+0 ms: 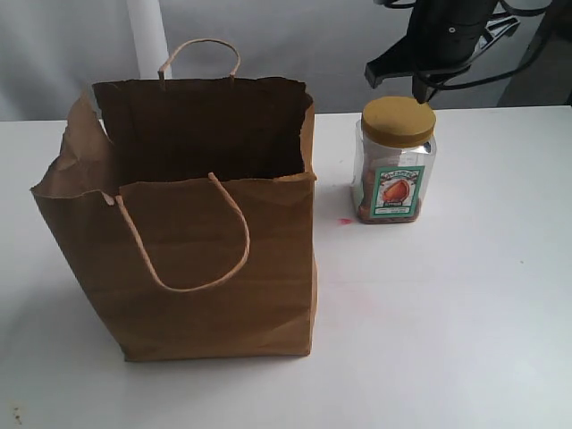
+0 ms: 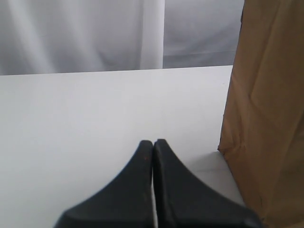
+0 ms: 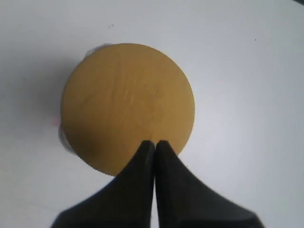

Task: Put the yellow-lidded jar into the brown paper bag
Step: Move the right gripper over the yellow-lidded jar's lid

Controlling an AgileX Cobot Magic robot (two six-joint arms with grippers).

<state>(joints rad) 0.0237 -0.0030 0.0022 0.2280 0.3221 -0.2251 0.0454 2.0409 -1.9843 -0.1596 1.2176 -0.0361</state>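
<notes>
The white worktop carried two things. The brown paper bag stood upright and open on the left half, roughly midway between the far edge and the near edge. Its top rim was uneven and torn at the left side. One twisted handle hung down over the front wall, and the other handle stood up at the back wall. As far as the exterior view showed, nothing was inside the bag.

The yellow-lidded jar stood upright just beside the right wall of the bag, apart from it, and closer to the far edge than to the near edge. Its label faced the near edge. A small pink spot lay on the worktop between the bag and the jar.

The right arm hung over the jar. In the right wrist view the right gripper had both fingers pressed together with nothing between them, and it pointed down at the round lid. I could not tell whether the tips touched the lid.

The left gripper was also clenched on nothing. It was low over the bare worktop, with a wall of the bag near it on one side. The exterior view did not show this gripper.
</notes>
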